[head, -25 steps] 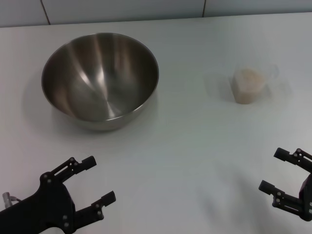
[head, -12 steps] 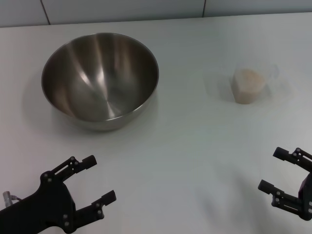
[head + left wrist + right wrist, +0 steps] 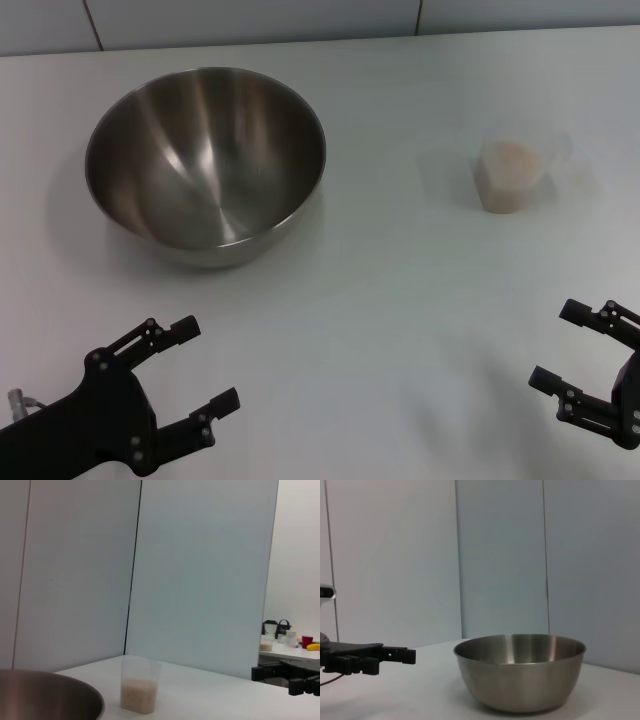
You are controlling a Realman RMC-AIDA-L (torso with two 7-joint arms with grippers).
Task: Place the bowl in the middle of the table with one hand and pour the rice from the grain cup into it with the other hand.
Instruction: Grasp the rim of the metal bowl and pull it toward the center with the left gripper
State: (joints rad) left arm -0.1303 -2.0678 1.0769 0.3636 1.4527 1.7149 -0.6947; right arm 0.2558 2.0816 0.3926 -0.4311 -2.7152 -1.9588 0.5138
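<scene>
Fingers of the left gripper (image 3: pixel 192 366) and right gripper (image 3: pixel 572 348) stay spread wide and empty, low over the near desk (image 3: pixel 380 300), essentially unmoved. Beyond the left fingers sits the bowl (image 3: pixel 206 162); beyond the right, well apart, stands the grain cup (image 3: pixel 511 175) holding rice (image 3: pixel 508 165), unshifted.

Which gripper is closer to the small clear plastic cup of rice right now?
Right. The right gripper sits open, nearer the robot than the small clear plastic cup of rice; the left gripper, also open, is far across, below the steel bowl.
</scene>
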